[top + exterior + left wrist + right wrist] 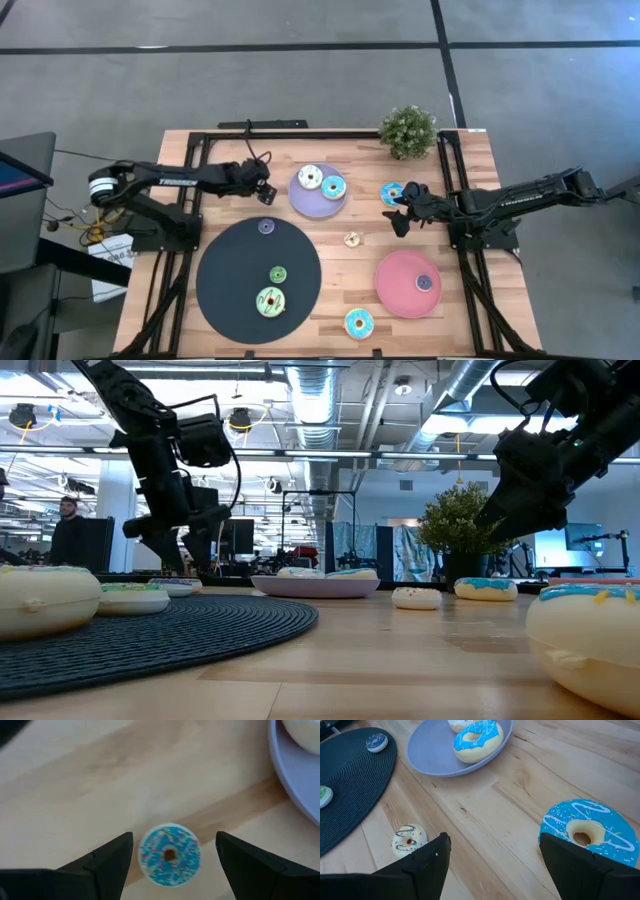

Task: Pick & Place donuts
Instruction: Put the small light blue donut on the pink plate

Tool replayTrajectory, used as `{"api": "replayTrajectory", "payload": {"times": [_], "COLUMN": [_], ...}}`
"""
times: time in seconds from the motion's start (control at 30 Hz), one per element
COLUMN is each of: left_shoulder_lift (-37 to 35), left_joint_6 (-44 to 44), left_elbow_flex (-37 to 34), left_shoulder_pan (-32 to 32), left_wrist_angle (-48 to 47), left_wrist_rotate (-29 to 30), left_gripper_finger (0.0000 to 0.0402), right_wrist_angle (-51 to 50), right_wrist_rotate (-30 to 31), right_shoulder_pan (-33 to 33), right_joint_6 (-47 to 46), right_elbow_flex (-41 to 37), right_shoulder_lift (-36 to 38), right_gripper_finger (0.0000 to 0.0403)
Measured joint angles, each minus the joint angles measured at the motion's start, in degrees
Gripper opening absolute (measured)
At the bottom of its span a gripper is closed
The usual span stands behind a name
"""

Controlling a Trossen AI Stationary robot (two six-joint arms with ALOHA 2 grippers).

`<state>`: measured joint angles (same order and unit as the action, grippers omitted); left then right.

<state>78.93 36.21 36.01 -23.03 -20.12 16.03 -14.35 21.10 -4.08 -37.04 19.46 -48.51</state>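
Observation:
My left gripper [263, 192] hangs open over the wood just left of the lavender plate [318, 205]. In the left wrist view a small blue sprinkled donut [170, 855] lies on the table between the fingers, with a gap on each side. The gripper hides this donut in the high view. My right gripper [400, 216] is open above the table. A large blue donut [590, 832] lies on the wood beside one finger, and a small cream donut [410, 840] lies farther off. The lavender plate holds a white donut [309, 177] and a blue donut [333, 186].
The black round mat [230, 280] carries a small purple donut [266, 227], a small green one [278, 273] and a large green one [270, 301]. The pink plate [400, 295] holds a small purple donut [423, 282]. Another blue donut [359, 323] lies near the near edge. A potted plant [408, 130] stands at the far edge.

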Motion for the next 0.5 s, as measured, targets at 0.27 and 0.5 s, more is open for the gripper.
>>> {"api": "replayTrajectory", "payload": {"times": [0.27, 0.5], "left_shoulder_lift": [3.7, 3.7], "left_joint_6": [2.0, 2.6], "left_elbow_flex": [0.0, 0.0], "left_shoulder_pan": [1.6, 1.6], "left_wrist_angle": [0.4, 0.1], "left_wrist_rotate": [1.2, 1.0], "left_gripper_finger": [0.0279, 0.0279], "right_wrist_angle": [0.0, 0.0], "right_wrist_rotate": [0.0, -0.1], "right_shoulder_pan": [0.0, 0.0], "right_joint_6": [0.0, 0.0], "right_elbow_flex": [0.0, 0.0], "right_shoulder_lift": [0.0, 0.0], "right_gripper_finger": [0.0296, 0.0296]}}
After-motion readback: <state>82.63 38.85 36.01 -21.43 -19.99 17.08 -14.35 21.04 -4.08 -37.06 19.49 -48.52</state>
